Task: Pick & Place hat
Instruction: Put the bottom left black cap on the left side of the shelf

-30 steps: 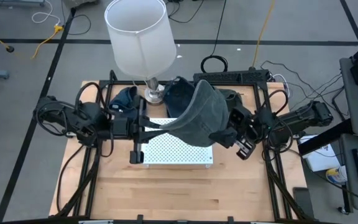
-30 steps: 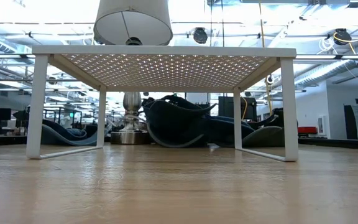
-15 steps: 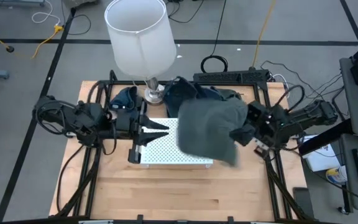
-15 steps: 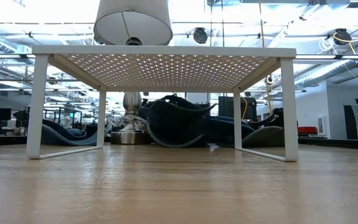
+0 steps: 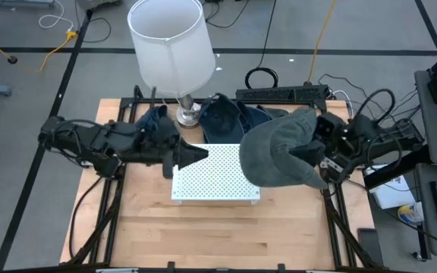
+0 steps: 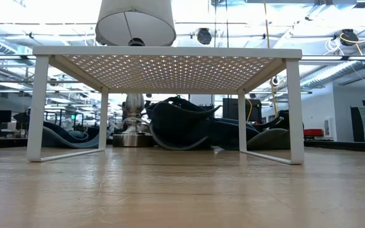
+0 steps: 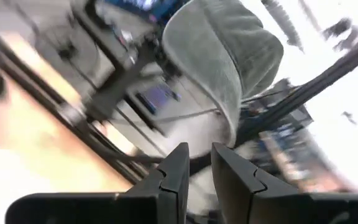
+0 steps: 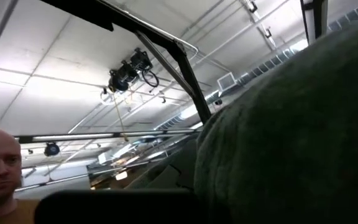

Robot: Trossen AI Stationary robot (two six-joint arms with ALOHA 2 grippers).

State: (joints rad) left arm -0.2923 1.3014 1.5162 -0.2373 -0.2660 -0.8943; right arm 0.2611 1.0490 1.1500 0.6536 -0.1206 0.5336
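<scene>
Gripping the grey hat (image 5: 279,155) at three o'clock of the white rack (image 5: 212,176), the right gripper (image 5: 315,158) stays clamped; left gripper (image 5: 196,154) slightly parted, empty.

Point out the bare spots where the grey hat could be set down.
The white perforated shelf is bare on its left and middle; the grey hat, held by the right gripper, overhangs its right edge. The wooden table in front is bare. Behind, the lamp and dark hats crowd it.
</scene>
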